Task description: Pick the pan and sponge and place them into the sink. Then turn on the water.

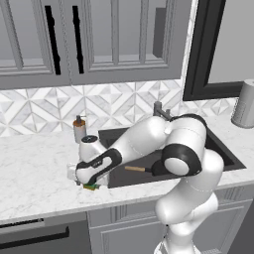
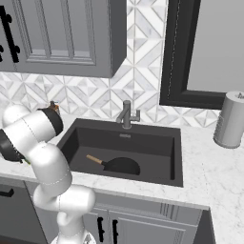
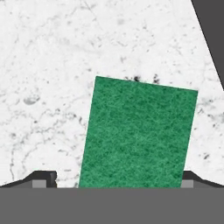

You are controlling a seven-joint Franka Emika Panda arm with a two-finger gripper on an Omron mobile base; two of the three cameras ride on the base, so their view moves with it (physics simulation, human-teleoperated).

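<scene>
The sink (image 2: 176, 157) is the big dark hole in the counter (image 1: 34, 173), w/ the pan (image 2: 121, 166) already lying inside. The sponge (image 3: 138, 133) lies flat on the counter just left of the sink. The claw (image 3: 116, 180) hangs right over it, wide open, one tip each side. Sponge's long way runs straight away from the claw, a bit tilted.

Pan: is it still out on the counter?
No, the pan lies inside the sink, its wooden handle pointing toward the basin's left wall.
</scene>
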